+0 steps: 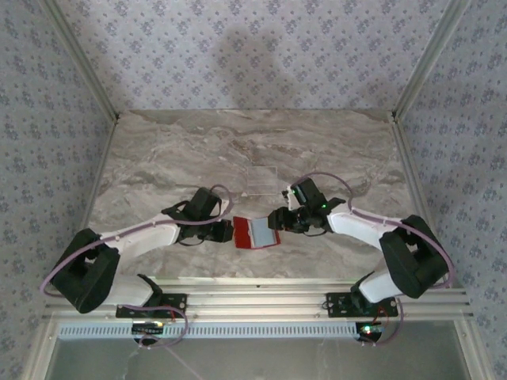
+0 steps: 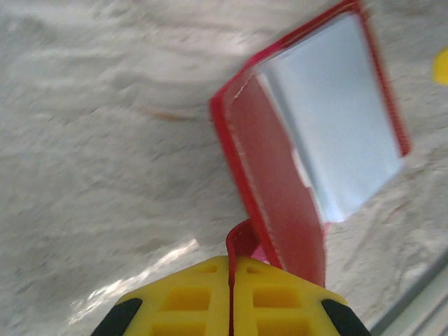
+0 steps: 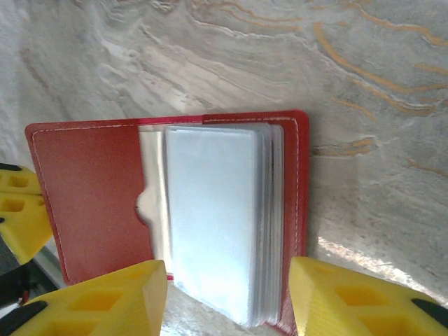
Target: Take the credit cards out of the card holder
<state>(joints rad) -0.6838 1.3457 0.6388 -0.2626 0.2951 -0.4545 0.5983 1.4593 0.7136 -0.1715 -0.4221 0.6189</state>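
The red card holder (image 1: 255,233) lies open on the marble table between my two grippers. My left gripper (image 2: 231,269) is shut on its small red side tab (image 2: 243,241), and the red flap (image 2: 280,182) rises tilted above the fingers. Greyish clear pockets (image 3: 210,217) are stacked on the holder's right half. My right gripper (image 3: 227,280) is open, one yellow finger on each side of the near end of that stack, touching nothing. The credit cards are hidden. A whitish strip (image 3: 150,175) shows at the red flap's notch; I cannot tell what it is.
A faint clear plastic rectangle (image 1: 261,180) lies on the table just beyond the holder. Patterned walls close in the table on three sides. The metal rail (image 1: 253,299) with the arm bases runs along the near edge.
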